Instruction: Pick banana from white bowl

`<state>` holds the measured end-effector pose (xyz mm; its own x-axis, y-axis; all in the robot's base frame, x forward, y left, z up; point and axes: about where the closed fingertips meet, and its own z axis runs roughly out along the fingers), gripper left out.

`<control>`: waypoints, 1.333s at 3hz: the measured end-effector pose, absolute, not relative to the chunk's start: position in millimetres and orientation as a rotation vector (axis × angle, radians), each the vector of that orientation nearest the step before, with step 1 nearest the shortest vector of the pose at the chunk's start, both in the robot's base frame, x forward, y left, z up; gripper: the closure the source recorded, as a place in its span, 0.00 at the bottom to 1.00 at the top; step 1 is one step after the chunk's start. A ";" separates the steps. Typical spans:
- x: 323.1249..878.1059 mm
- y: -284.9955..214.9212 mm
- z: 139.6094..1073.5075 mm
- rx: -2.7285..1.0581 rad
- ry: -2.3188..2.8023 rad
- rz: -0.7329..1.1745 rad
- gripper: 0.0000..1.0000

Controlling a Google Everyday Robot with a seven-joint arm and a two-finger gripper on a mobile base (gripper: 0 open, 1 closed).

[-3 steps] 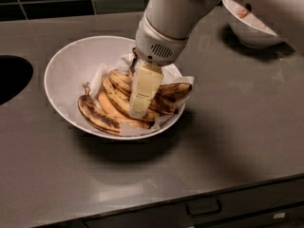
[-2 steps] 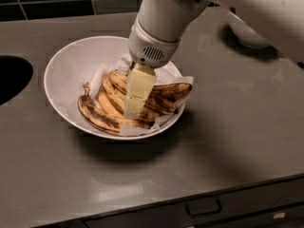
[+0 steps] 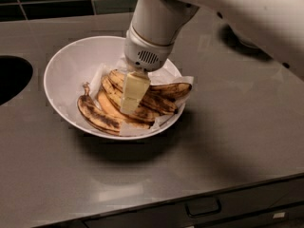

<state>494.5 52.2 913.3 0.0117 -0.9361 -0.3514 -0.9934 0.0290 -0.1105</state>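
arm (image 3: 228, 8): extends from upper right | end effector (image 3: 129, 106): left of centre, pointing down

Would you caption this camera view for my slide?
Gripper at the banana in the white bowl on a grey counter.

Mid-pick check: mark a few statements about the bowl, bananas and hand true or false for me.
1. The hand is down inside the white bowl, over the bananas. True.
2. The bowl holds a single banana. False: several lie in it.
3. The banana hangs clear of the bowl. False: it lies in the bowl among the others.
4. The bowl stands on the grey counter. True.
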 end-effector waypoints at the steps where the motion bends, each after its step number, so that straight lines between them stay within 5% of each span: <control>1: 492.3 48.3 912.3 -1.952 2.013 0.240 0.20; 2: 491.4 45.3 913.1 -1.943 2.024 0.236 0.21; 4: 493.3 43.6 911.5 -1.937 2.040 0.243 0.59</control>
